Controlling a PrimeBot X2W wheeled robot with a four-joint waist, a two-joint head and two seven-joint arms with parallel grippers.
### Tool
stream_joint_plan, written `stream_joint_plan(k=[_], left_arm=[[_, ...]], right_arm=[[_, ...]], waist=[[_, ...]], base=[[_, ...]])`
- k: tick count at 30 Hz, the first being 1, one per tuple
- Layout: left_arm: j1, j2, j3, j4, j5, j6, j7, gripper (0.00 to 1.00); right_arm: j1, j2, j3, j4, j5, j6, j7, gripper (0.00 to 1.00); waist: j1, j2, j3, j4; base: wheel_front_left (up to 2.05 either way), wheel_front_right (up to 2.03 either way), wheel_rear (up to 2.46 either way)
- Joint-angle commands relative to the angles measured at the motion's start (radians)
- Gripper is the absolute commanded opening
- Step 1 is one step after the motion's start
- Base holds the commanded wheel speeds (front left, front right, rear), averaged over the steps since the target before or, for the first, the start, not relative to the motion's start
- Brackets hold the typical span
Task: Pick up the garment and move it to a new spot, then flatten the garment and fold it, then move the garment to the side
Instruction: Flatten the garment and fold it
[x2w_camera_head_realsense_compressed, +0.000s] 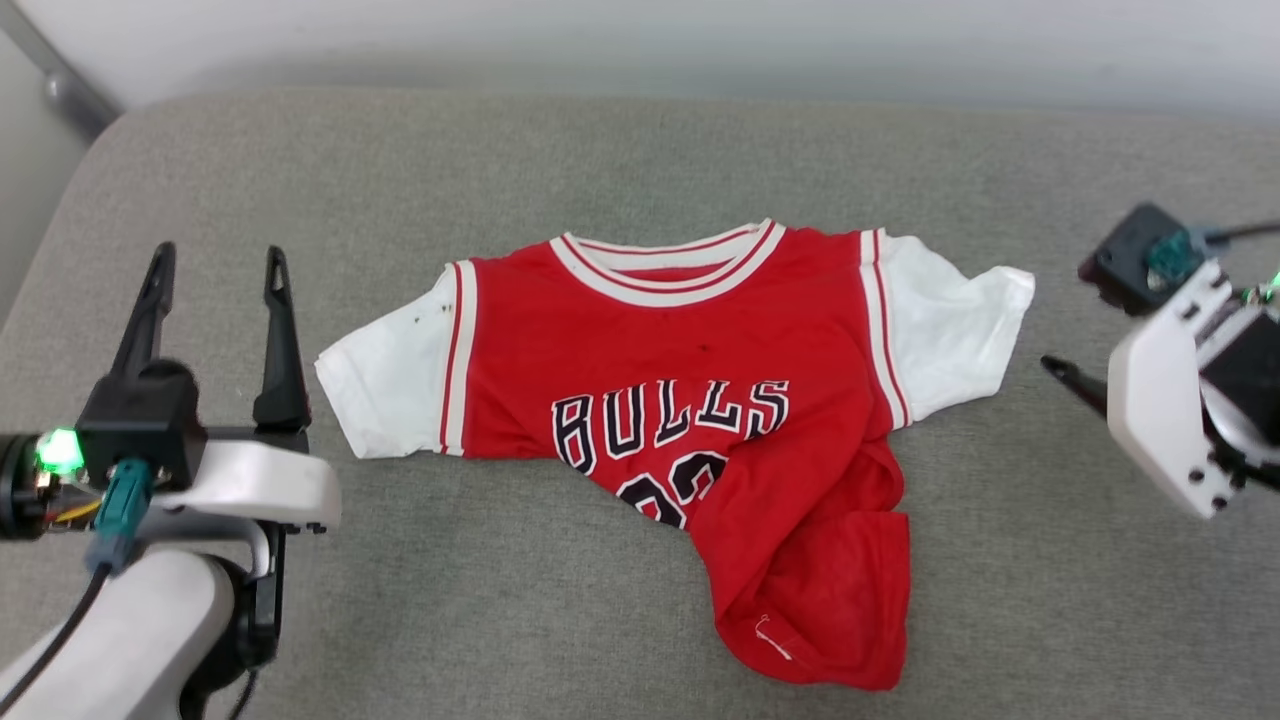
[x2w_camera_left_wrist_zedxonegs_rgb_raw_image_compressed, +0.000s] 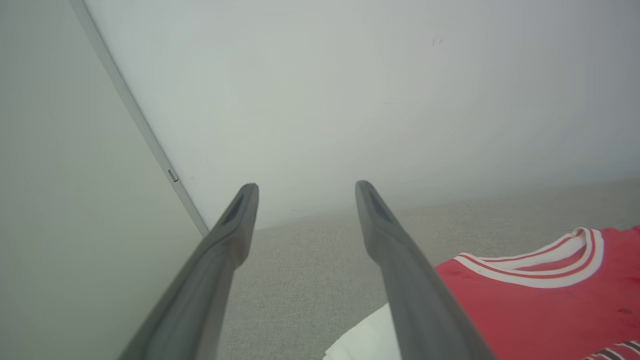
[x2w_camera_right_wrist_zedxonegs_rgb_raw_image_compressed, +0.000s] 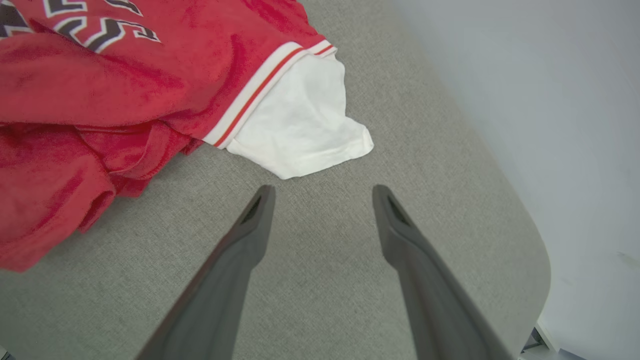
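While the left pincer (x2w_camera_head_realsense_compressed: 220, 256) and right pincer (x2w_camera_right_wrist_zedxonegs_rgb_raw_image_compressed: 323, 192) both stand spread and empty, the red jersey-style garment with white sleeves (x2w_camera_head_realsense_compressed: 680, 400) lies between them on the grey upholstered cushion (x2w_camera_head_realsense_compressed: 600, 150), stretched sleeve to sleeve. Its bunched hem (x2w_camera_head_realsense_compressed: 820, 600) lies nearer the right arm.

Left pincer (x2w_camera_head_realsense_compressed: 219, 250) and right pincer (x2w_camera_right_wrist_zedxonegs_rgb_raw_image_compressed: 322, 190) agape
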Motion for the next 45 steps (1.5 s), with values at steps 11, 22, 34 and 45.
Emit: stream_joint_plan(k=[11,22,34,45], left_arm=[[0.271,-0.254,0.314,-0.054,0.232,-0.062,-0.002,1.00],[0.326,-0.479,0.473,0.000,0.396,-0.250,-0.002,1.00],[0.406,-0.574,0.612,0.053,0.504,-0.357,-0.002,1.00],[0.495,-0.605,0.673,0.068,0.549,-0.419,-0.002,1.00]], right_arm=[[-0.289,0.054,0.242,0.226,0.082,-0.001,0.194,1.00],[-0.271,0.059,0.413,0.363,0.188,-0.001,0.133,1.00],[-0.329,0.048,0.466,0.407,0.244,-0.001,-0.091,0.00],[-0.203,-0.191,0.526,0.217,0.336,-0.001,-0.179,0.00]], waist=[[0.0000,-0.0001,0.138,0.086],[0.0000,-0.0001,0.197,0.128],[0.0000,-0.0001,0.087,0.074],[0.0000,-0.0001,-0.016,0.011]], base=[[0.00,0.00,0.00],[0.00,0.00,0.00],[0.00,0.00,0.00],[0.00,0.00,0.00]])
